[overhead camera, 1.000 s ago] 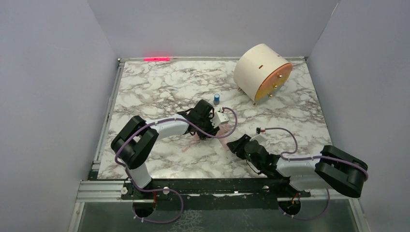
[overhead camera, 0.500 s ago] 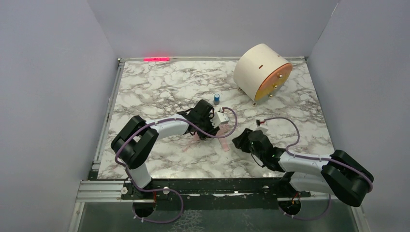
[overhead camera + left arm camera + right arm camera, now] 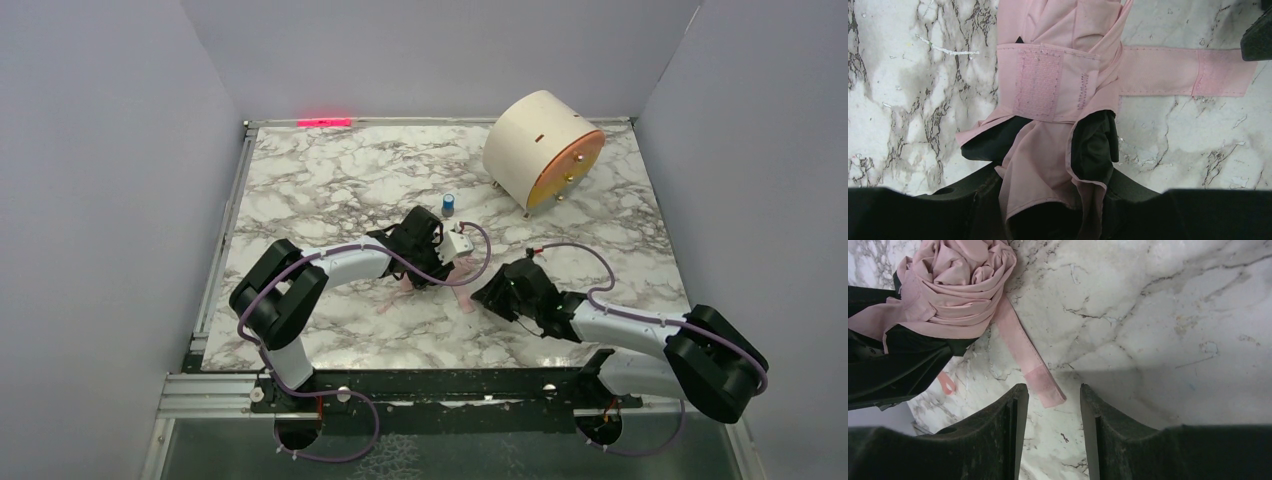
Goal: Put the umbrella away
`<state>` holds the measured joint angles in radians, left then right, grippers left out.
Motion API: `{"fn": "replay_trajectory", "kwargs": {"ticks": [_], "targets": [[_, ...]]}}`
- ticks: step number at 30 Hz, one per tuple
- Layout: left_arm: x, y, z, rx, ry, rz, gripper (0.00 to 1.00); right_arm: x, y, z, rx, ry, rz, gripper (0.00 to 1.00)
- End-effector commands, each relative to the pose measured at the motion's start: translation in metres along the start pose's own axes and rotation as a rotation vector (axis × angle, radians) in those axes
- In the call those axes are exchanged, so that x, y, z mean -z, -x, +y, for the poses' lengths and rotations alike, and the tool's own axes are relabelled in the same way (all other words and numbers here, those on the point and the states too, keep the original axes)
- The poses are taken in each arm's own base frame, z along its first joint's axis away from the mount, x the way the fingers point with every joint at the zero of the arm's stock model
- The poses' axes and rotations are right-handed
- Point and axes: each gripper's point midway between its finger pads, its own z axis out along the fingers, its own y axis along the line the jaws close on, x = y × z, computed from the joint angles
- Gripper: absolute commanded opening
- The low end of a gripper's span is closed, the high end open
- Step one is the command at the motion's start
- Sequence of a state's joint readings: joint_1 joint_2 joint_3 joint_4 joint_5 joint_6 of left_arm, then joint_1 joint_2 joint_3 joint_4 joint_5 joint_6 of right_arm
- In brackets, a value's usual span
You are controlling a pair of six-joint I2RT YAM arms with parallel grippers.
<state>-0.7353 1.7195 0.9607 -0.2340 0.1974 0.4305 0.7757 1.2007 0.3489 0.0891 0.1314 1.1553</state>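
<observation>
The pale pink umbrella point(image 3: 458, 267) lies bunched on the marble table near the middle. My left gripper point(image 3: 437, 272) is shut on its folded fabric; in the left wrist view the pink cloth point(image 3: 1048, 45) fills the space between my fingers, at the left gripper point(image 3: 1043, 155). The long pink strap point(image 3: 1188, 70) runs out flat to the right. My right gripper point(image 3: 484, 297) is open just right of the strap's end point(image 3: 466, 298). In the right wrist view the strap end point(image 3: 1045, 387) lies on the table just ahead of the gap of my right gripper point(image 3: 1053, 392), untouched. The umbrella bundle point(image 3: 958, 285) sits upper left.
A cream drum point(image 3: 540, 150) with an orange face stands at the back right. A small blue object point(image 3: 450, 204) stands just behind the left gripper. Grey walls enclose the table on three sides.
My right arm has moved only slightly and its wrist has turned a little, keeping the open gripper beside the strap's end. The left arm and umbrella have not moved.
</observation>
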Motion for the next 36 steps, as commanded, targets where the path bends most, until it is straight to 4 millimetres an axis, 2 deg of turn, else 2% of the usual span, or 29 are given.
{"fn": "replay_trajectory", "kwargs": {"ticks": [1, 4, 9, 14, 20, 28, 33, 36], "targets": [[-0.002, -0.097, -0.014, 0.025, -0.007, 0.339, 0.00, 0.006, -0.025, -0.034, -0.116, -0.171, 0.109, 0.49], [-0.002, -0.098, -0.015, 0.023, -0.006, 0.340, 0.00, 0.006, -0.028, -0.040, -0.144, -0.214, 0.122, 0.51], [-0.003, -0.097, -0.015, 0.022, -0.008, 0.341, 0.00, 0.001, -0.036, -0.033, -0.173, -0.173, 0.157, 0.58], [-0.003, -0.098, -0.015, 0.022, -0.006, 0.341, 0.00, -0.002, -0.042, -0.032, -0.187, -0.176, 0.189, 0.59], [-0.003, -0.098, -0.015, 0.023, -0.010, 0.344, 0.00, 0.005, -0.038, -0.038, -0.178, -0.223, 0.177, 0.66], [-0.004, -0.099, -0.016, 0.019, -0.015, 0.344, 0.00, 0.014, -0.040, -0.041, -0.188, -0.226, 0.181, 0.67], [-0.005, -0.099, -0.016, 0.018, -0.016, 0.346, 0.00, 0.004, -0.036, -0.050, -0.183, -0.259, 0.146, 0.67], [-0.004, -0.098, -0.016, 0.018, -0.013, 0.344, 0.00, -0.004, -0.039, -0.048, -0.195, -0.251, 0.152, 0.67]]}}
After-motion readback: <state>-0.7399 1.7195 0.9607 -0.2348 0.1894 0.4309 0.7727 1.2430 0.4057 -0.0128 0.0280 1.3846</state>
